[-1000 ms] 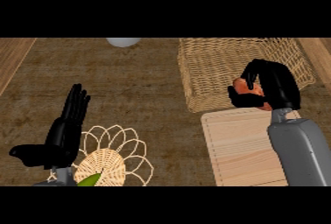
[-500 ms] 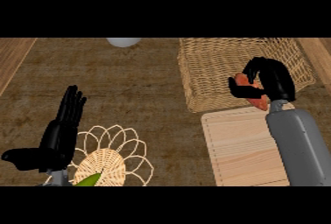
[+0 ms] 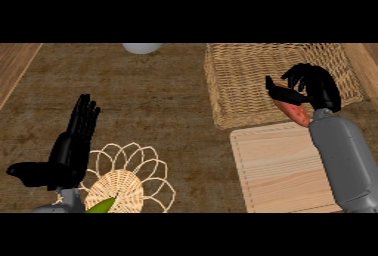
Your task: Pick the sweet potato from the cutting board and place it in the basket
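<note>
At right of centre the right hand (image 3: 310, 89) curls its fingers round the sweet potato (image 3: 292, 111), over the basket (image 3: 244, 75) near edge, above the cutting board (image 3: 284, 170). The hand hides part of it. Lower left, the left hand (image 3: 70, 150) rests straight-fingered beside a woven trivet (image 3: 129, 180); a white object (image 3: 142, 47) is cut off at top

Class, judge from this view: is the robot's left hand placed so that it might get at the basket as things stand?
Probably yes. The left hand rests open at the lower left by the woven mat, with bare counter between it and the basket at the upper right; nothing blocks it.
</note>
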`<state>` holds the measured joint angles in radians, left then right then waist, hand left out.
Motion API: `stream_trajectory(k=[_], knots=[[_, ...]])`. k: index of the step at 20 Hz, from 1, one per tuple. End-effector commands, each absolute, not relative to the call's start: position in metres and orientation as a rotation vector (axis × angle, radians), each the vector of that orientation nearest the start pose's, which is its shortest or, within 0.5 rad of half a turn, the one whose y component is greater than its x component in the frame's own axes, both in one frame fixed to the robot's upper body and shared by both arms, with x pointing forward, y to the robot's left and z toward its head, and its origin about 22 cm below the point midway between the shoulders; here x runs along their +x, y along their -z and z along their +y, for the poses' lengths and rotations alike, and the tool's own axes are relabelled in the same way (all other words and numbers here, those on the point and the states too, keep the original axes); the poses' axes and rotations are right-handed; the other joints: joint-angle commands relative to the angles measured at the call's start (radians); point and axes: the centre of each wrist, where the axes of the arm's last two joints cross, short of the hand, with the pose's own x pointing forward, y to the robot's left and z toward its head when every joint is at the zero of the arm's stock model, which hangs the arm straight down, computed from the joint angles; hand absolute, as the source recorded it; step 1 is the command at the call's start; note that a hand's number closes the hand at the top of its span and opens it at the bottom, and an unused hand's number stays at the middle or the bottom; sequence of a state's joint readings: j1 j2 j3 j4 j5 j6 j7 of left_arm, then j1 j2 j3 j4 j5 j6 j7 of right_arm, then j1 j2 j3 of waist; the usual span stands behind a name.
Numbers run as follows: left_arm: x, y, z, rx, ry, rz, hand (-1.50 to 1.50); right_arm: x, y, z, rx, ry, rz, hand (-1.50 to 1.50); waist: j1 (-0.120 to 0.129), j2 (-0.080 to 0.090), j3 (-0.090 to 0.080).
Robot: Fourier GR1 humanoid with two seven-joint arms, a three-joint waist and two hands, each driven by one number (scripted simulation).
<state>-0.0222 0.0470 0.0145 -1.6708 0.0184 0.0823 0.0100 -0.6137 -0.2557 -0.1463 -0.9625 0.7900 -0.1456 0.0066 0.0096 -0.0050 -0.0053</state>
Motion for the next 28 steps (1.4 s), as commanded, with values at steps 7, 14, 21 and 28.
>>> stream_trajectory(k=[7, 14, 21, 28], knots=[[0.224, -0.037, 0.235, 0.080, -0.055, -1.663, 0.00, 0.386, -0.039, -0.272, -0.842, -0.653, -1.517, -1.50, -0.003, 0.004, 0.005], [0.245, -0.039, 0.261, 0.097, -0.040, -1.677, 0.00, 0.391, -0.066, -0.291, -0.882, -0.468, -1.713, -1.50, -0.008, 0.004, 0.005], [0.234, -0.035, 0.244, 0.082, -0.050, -1.674, 0.00, 0.375, -0.085, -0.306, -0.985, -0.362, -1.716, -1.50, -0.010, 0.003, 0.005], [0.244, -0.041, 0.238, 0.104, -0.065, -1.667, 0.00, 0.348, -0.125, -0.404, -0.964, -0.106, -1.728, -1.50, -0.021, 0.002, 0.005]])
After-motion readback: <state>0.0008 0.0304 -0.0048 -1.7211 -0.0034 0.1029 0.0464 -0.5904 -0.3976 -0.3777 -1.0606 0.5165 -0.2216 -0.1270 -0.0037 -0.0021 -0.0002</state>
